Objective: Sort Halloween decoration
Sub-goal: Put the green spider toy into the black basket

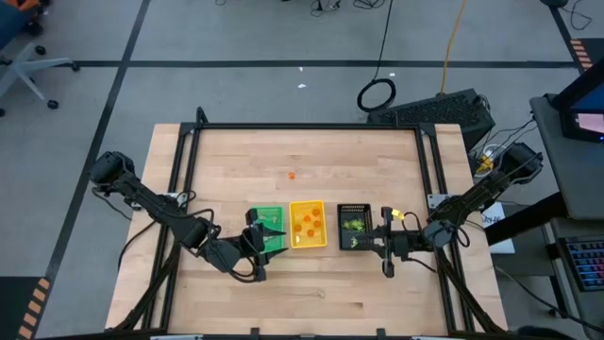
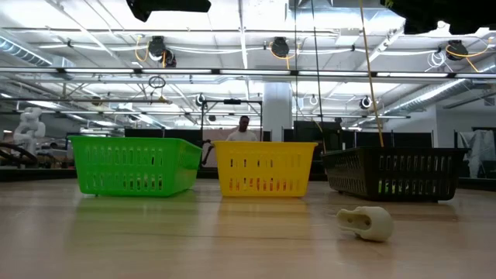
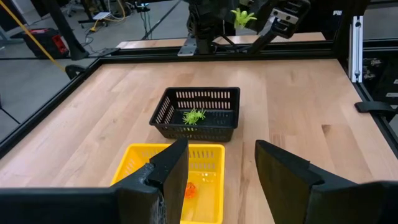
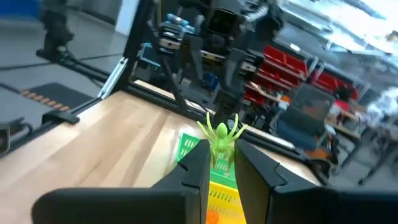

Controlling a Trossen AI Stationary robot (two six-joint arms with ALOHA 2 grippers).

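Note:
Three trays stand in a row near the table's front: green [image 1: 267, 227], yellow [image 1: 308, 224] and black [image 1: 354, 225]. The yellow tray holds orange trinkets [image 3: 191, 190]; the black tray holds a yellow-green spider trinket [image 3: 194, 116]. One orange trinket [image 1: 291, 175] lies on the bare table beyond the trays, and a pale whitish trinket [image 2: 366, 222] lies on its side in front of them. My left gripper [image 3: 221, 168] hovers open over the green tray's near right part, with nothing between its fingers. My right gripper [image 4: 221, 155], its fingers over the black tray, is shut on another yellow-green spider [image 4: 221, 134]. My right gripper pinches the spider's lower body [image 4: 221, 151] between its two fingertips. The legs and upper body [image 4: 219, 129] stick out past the fingertips. The fingers lie about level, coming from the table's right side. The spider is lifted clear of the table, above the black tray.
A black frame [image 1: 307, 127] runs around the wooden table [image 1: 283, 151]. Bare wood stretches beyond the trays toward the far edge. In the low view a person [image 2: 244, 130] shows far off in the room behind the yellow tray.

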